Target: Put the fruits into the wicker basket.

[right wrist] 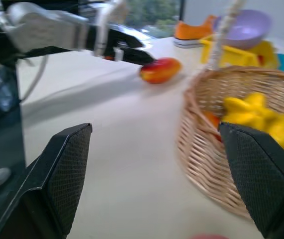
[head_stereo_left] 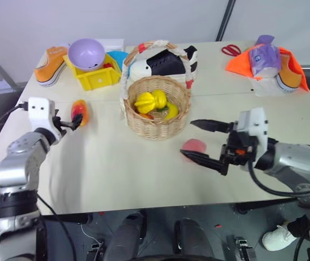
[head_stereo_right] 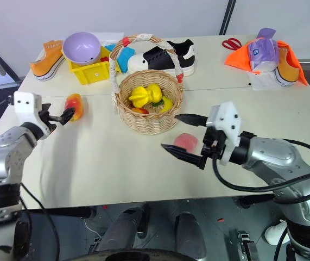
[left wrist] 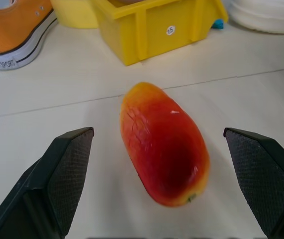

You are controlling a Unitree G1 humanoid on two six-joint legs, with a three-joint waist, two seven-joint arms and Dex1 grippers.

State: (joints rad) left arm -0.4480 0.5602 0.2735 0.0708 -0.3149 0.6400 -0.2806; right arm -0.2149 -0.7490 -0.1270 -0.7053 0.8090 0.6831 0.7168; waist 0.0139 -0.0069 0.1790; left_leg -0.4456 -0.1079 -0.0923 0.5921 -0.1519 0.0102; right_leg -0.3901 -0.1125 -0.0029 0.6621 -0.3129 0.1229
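While the left gripper [left wrist: 156, 189], jaws wide apart, frames the mango [left wrist: 163, 144] lying left of the wicker basket [head_stereo_left: 157, 109], that smooth, likely light fruit should be pinched across its narrow middle; the peach [head_stereo_left: 194, 145] sits just right of the basket, below the right gripper's [head_stereo_left: 198, 140] spread fingers.

Hidden and cut-off items
Peach [right wrist: 209, 236] clipped by right wrist view's edge; orange item under yellow fruits [head_stereo_left: 153, 102] in wicker basket [head_stereo_left: 157, 124] too hidden to identify; bin [left wrist: 151, 22] top cropped.

A lilac bowl [head_stereo_left: 86, 53] sits on the yellow bin [head_stereo_left: 97, 78] (orange sneaker [head_stereo_left: 50, 66] beside it); red scissors [head_stereo_left: 231, 50] lie far off.
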